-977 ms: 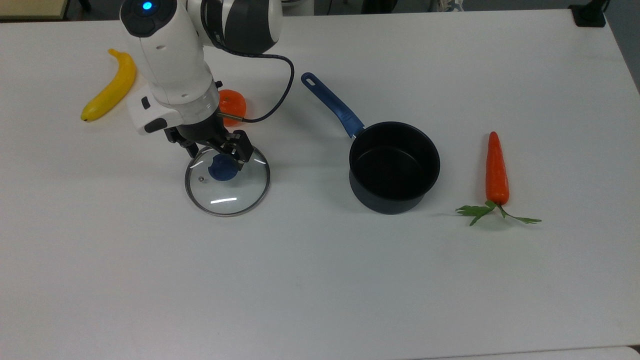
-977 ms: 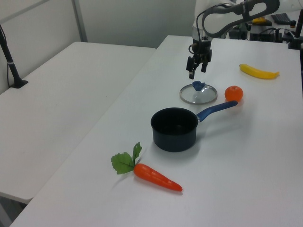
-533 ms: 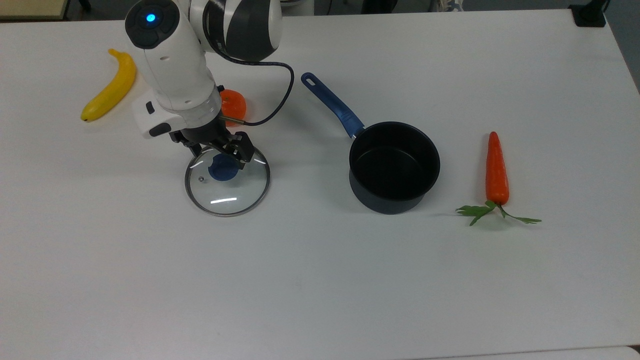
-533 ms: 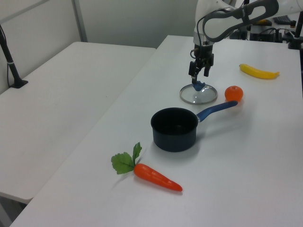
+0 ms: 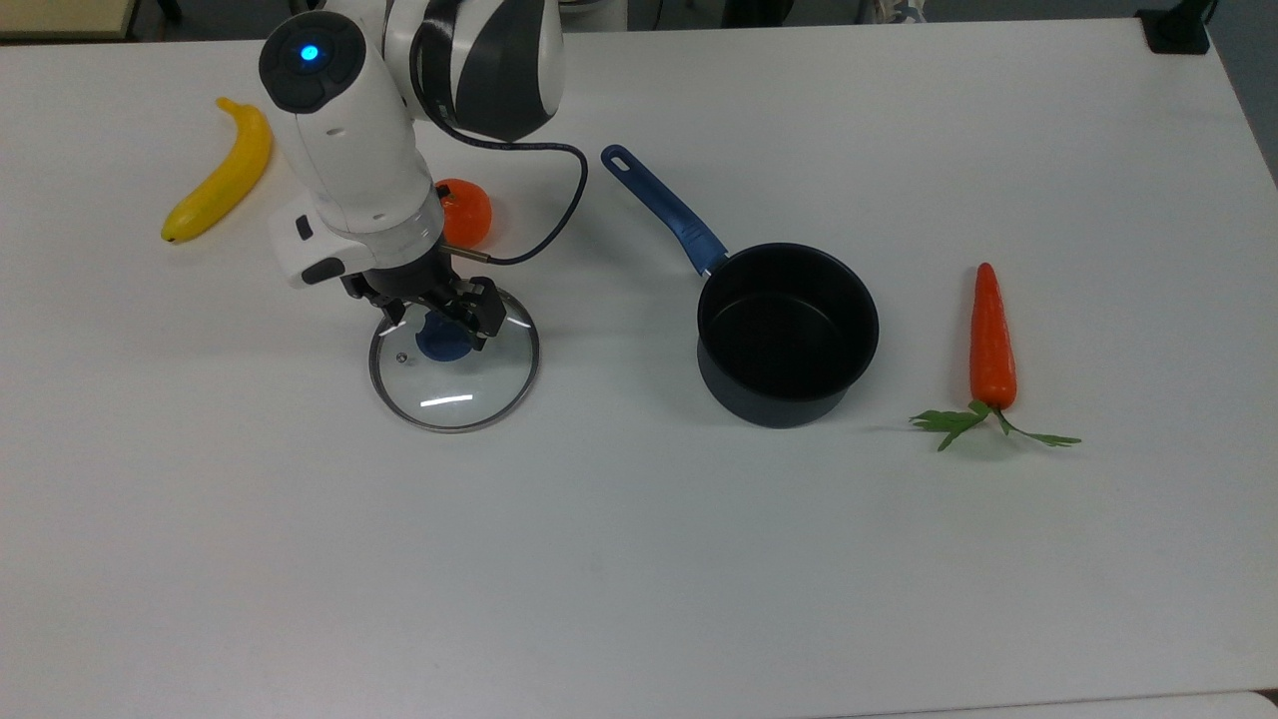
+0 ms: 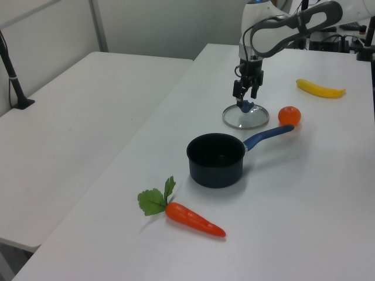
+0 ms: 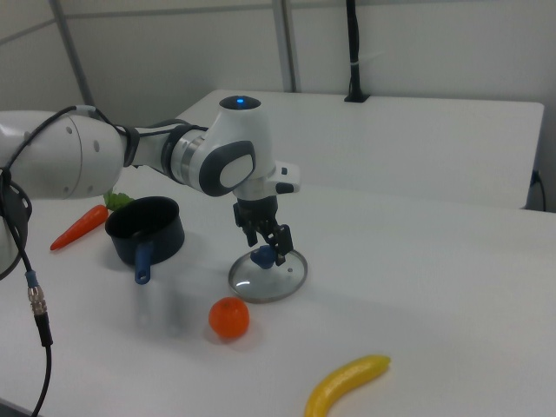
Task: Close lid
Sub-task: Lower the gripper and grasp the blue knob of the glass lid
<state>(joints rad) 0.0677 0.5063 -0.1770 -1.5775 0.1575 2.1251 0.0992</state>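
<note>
- Just under the gripper (image 5: 442, 315): the lid (image 5: 454, 372), flat on the table (image 5: 639, 559), blue knob (image 5: 439, 340) between the spread fingers.
- Dropped lower than a second before, from well above the knob to straddling it; fingers open, nothing gripped yet.
- Off to the gripper's side, on the top view's right: the pot (image 5: 787, 335), empty and well apart from the lid.
- Behind the gripper: an orange (image 5: 465, 212) near, a banana (image 5: 222, 183) farther off.
- Judged ready for clamping on the knob, then lifting across to the pot.

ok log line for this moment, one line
phase: reaching for lid | gripper: open, around knob | lid: flat on table | pot: uncovered, empty
</note>
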